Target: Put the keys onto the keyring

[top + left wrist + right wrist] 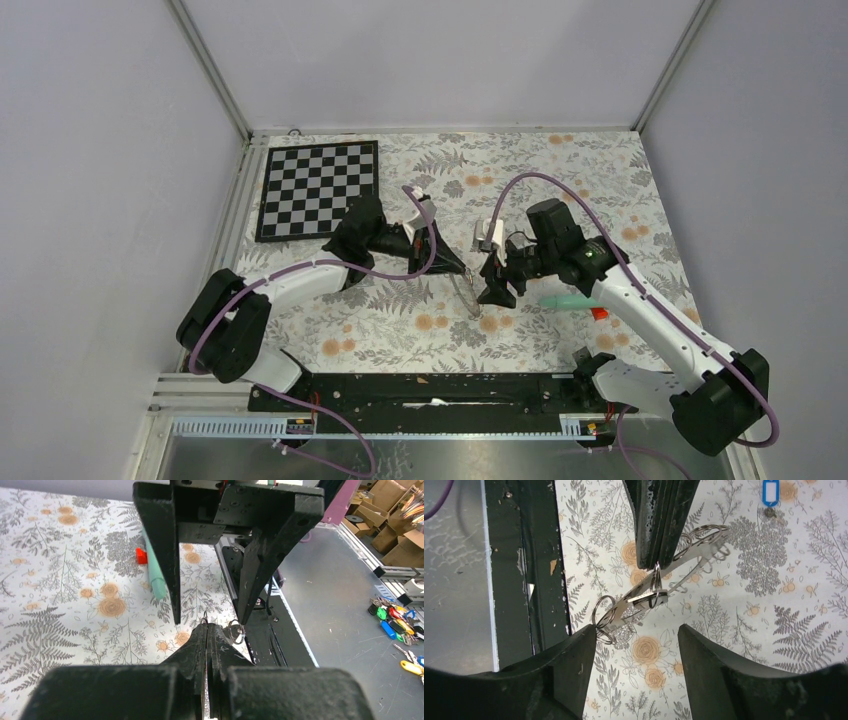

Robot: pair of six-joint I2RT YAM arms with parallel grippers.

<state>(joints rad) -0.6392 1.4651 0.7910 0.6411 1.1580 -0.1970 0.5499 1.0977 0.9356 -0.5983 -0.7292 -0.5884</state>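
Floral tablecloth (400, 330) underneath; left tool (658, 555) pinches the keyring (644, 597), right tool (638, 630) spread wide beside it

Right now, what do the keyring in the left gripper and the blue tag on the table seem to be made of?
The keyring looks like bare metal, probably steel: a thin flat silvery strip with bright glints, carrying loops of coiled wire. The blue tag looks like smooth plastic: even saturated colour, a rounded frame around a white centre, perhaps a paper label.
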